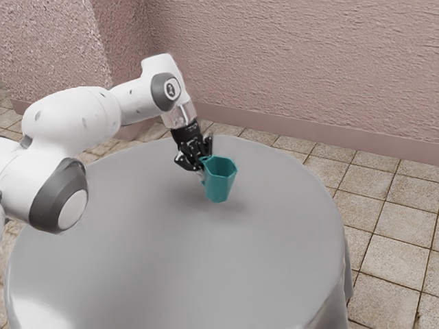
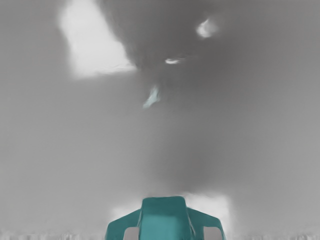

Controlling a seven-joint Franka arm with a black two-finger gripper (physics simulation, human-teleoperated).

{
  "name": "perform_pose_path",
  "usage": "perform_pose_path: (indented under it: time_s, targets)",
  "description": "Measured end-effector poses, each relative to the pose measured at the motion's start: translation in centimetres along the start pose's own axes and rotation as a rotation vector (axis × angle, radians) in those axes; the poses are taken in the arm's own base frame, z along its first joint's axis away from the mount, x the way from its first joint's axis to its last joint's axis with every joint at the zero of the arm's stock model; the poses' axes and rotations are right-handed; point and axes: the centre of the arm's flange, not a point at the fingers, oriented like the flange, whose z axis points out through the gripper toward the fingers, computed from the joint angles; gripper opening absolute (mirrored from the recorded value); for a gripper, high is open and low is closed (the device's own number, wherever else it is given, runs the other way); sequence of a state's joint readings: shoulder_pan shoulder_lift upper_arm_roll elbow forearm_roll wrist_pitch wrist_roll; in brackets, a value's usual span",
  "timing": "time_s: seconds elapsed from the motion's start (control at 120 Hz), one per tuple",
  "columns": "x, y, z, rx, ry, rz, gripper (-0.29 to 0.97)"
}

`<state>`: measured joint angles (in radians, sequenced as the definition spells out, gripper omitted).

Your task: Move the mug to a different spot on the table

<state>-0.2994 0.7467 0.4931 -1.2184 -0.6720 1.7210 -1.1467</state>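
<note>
Jaws of black two-finger gripper (image 1: 199,163) were clamped on teal faceted mug (image 1: 221,179) at rim, prob. for carrying across grey round table (image 1: 206,274).

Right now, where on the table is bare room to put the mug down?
The grey table is bare around the teal mug: the wide part toward the front rim, and the strip at the exterior view's right. Crowded only where the gripper holds it.

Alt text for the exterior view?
A white robot arm grips a tilted teal mug with its black gripper, at a round grey table. Pink wall and tiled floor behind.
</note>
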Motion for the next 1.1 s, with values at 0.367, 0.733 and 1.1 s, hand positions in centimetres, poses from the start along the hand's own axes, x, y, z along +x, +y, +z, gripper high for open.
perform_pose_path:
  time_s: [0.367, 0.733, 1.1]
  targets:
    - [-0.1, -12.8, -0.2, 0.046, -0.058, -0.05, -0.08]
    - [3.0, -22.8, 3.5, -0.024, -0.064, -0.101, -0.1]
    - [5.8, -21.8, 4.2, -0.102, -0.022, -0.135, -0.1]
